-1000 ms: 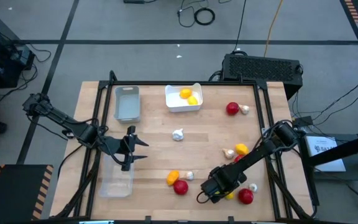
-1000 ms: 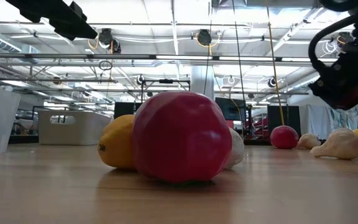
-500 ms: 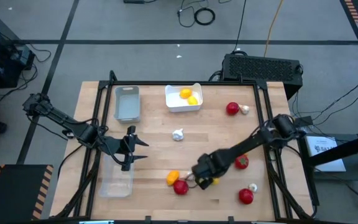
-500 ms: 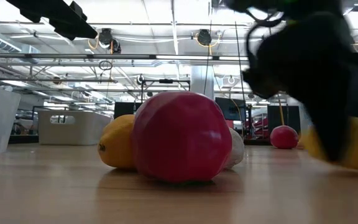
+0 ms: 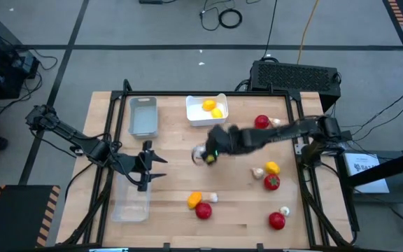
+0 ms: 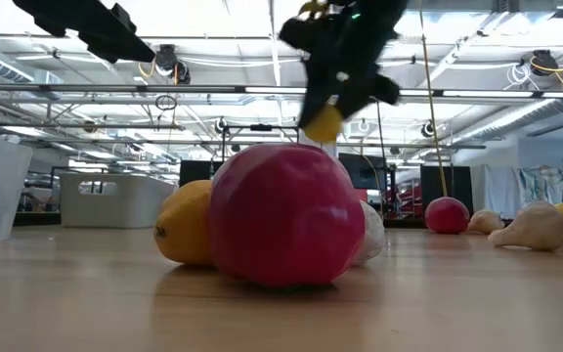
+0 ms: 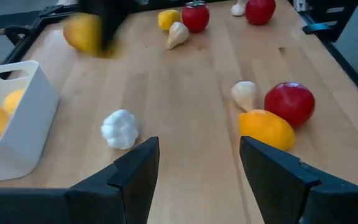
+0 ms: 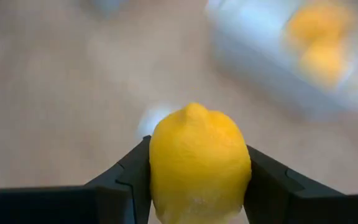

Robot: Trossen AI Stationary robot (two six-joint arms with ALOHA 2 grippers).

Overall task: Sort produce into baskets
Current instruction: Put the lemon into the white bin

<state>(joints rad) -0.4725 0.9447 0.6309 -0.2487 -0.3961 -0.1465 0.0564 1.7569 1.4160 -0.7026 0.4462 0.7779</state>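
My right gripper [image 5: 213,150] is shut on a yellow lemon [image 8: 197,160], high above the table's middle, over a white garlic bulb [image 5: 200,150] and just near of the white basket [image 5: 220,119]. That basket holds two lemons. The held lemon also shows in the low view [image 6: 323,123]. My left gripper [image 5: 150,168] is open and empty, between the grey basket [image 5: 143,116] and the clear basket [image 5: 131,204]. Tomatoes [image 5: 272,182], lemons [image 5: 194,200] and garlic bulbs [image 5: 257,171] lie loose on the table. My right gripper pinches the lemon's two opposite sides [image 8: 157,163] between its two fingers. The fingers come from above, slanting down. The lemon hangs at the fingers' lower ends, lifted clear of the table, one pointed end [image 8: 195,111] turned away from the wrist.
A lemon, a tomato [image 5: 203,210] and a garlic bulb lie together near the front middle. Another tomato [image 5: 261,122] and a garlic bulb lie at the far right, and a tomato [image 5: 277,221] and a garlic bulb at the near right. Black rails [image 5: 296,126] frame the table.
My right gripper has gone from the table's near right part toward the far edge and the left, up and toward the white basket. The lemon has gone with it, from table height to high above the wood.
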